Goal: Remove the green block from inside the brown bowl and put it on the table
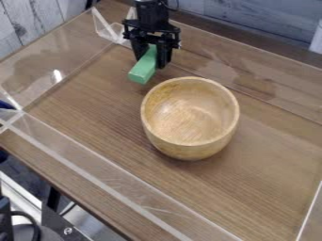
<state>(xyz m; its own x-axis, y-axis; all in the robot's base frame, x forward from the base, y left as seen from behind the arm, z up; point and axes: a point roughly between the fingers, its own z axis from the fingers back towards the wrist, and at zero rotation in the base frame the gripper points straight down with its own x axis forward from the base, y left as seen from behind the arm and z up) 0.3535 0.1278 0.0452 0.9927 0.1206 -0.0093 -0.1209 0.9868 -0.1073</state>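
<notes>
The green block [143,68] hangs tilted, its upper end pinched between the black fingers of my gripper [152,54], which is shut on it. Its lower end sits at or just above the table [88,122]; I cannot tell if it touches. The brown bowl [189,117] stands to the lower right of the block, with nothing inside it. A small gap separates the block from the bowl's rim.
Low clear acrylic walls [75,155] edge the tabletop on the left, front and back. Bare wood extends left of the block and in front of the bowl.
</notes>
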